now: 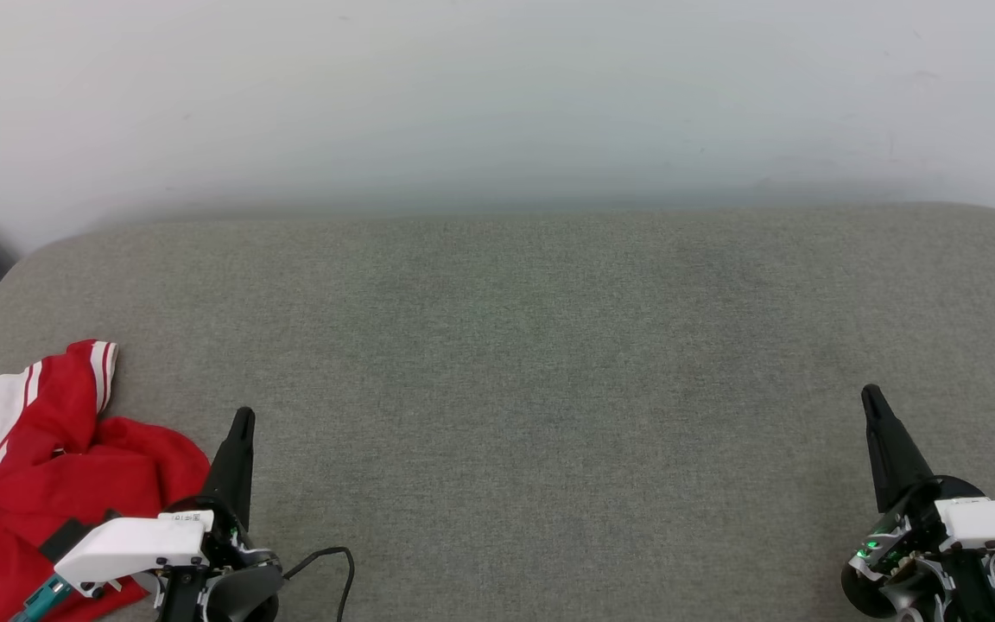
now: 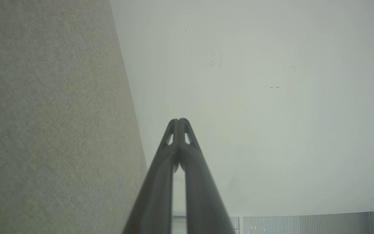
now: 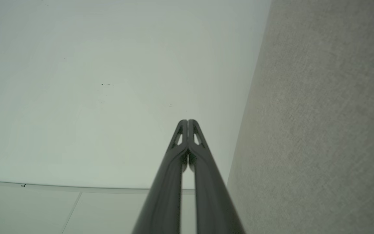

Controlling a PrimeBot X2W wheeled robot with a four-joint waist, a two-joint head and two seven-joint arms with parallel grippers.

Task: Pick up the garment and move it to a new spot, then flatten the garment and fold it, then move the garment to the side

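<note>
I am reading nothing legible: the white label (image 1: pixel 186 517) on my left gripper (image 1: pixel 243 421), at seven o'clock, is showing only blur.

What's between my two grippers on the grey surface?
In the head view, bare grey surface between the left gripper and right gripper; only a black cable loops beside the left gripper's base. The garment lies further left, outside that stretch.

A: How many garments?
B: One garment (image 1: pixel 40 466); red and white.
A: And grippers?
B: Two; the left gripper (image 1: pixel 241 423) and the right gripper (image 1: pixel 873 399).
A: Anything else to count?
B: One grey padded surface (image 1: pixel 532 363); one black cable (image 1: pixel 338 561); one pale wall (image 1: pixel 497 95).
</note>
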